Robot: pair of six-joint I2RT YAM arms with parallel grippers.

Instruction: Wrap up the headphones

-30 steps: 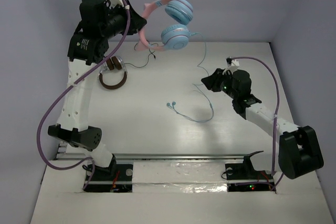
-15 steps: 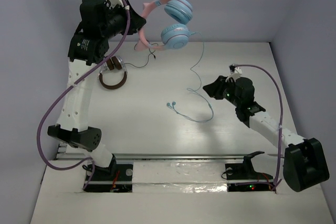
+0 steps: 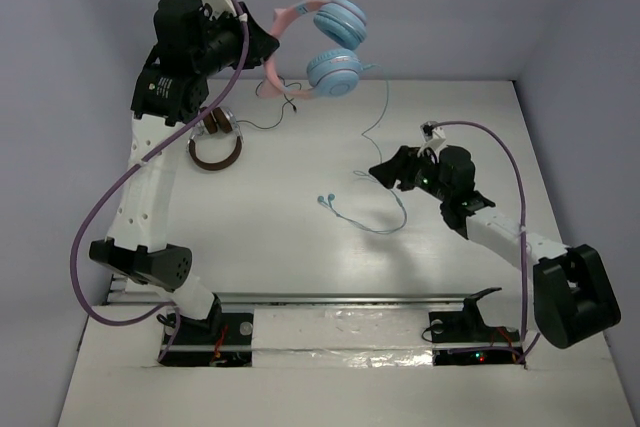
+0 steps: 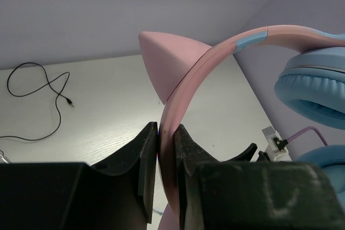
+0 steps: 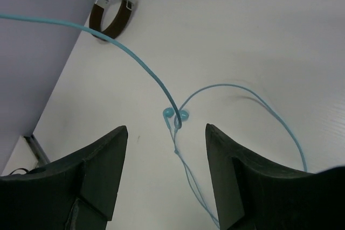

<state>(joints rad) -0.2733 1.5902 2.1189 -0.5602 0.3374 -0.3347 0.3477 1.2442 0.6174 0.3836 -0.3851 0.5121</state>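
Fingers (image 4: 145,165) of the left gripper (image 4: 165,133) are clamped tight on the pink headband (image 4: 188,74) just below one of its cat ears, while the right gripper (image 5: 165,129) stands wide apart with nothing between its pads. Over the white table (image 3: 290,257) the left arm reaches up and back, carrying the headphones (image 3: 333,71) in the air above the far edge, close to the back wall, with both round light-blue ear cups (image 3: 340,19) hanging to the right of the grip. The right arm stretches low toward the middle of the table, its gripper a hand's length above the surface. Brown headphones (image 3: 215,142) lie flat at the far left, their thin black cable (image 3: 265,123) trailing beside them. From the lower ear cup the light-blue cable (image 5: 152,75) drops to the table, passes by the right gripper's tips, loops toward the near side and ends in two small rounded blue tips (image 5: 168,113) resting on the surface; whether it touches those fingers I cannot tell.
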